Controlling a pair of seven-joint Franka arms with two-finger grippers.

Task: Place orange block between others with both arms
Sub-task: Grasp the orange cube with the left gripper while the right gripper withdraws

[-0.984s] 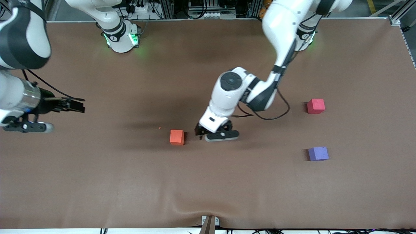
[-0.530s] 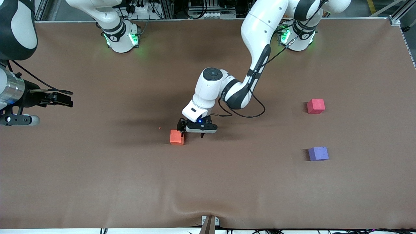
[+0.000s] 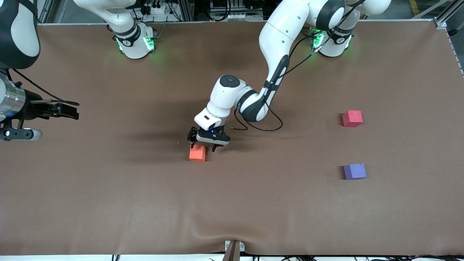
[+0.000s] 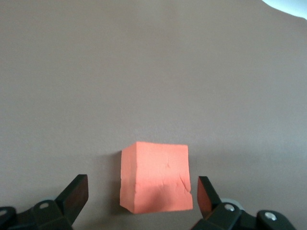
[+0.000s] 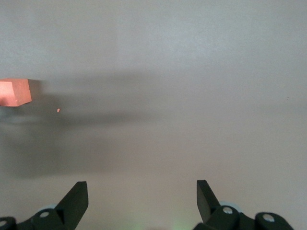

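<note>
Left gripper (image 3: pixel 204 142): mine, reaching from the upper right of the front view to mid-frame, low over the orange block (image 3: pixel 197 153); jaws spread wide with nothing between them yet, so I judge this is the line-up for a grasp.
Wrist check: in the left wrist view my two fingertips (image 4: pixel 74 194) flank the block at the bottom of the frame, each clear of its sides.
Orange block: flat on the brown table (image 3: pixel 108 203), just left of centre in the front view; a bright orange matte cube, faintly creased on top.
The others: red-pink cube (image 3: pixel 352 118) at mid-right, purple cube (image 3: pixel 355 171) below it, a gap between them for the orange one.
Right gripper (image 3: pixel 67 110): at the left edge, jaws apart, empty, waiting above bare table.
</note>
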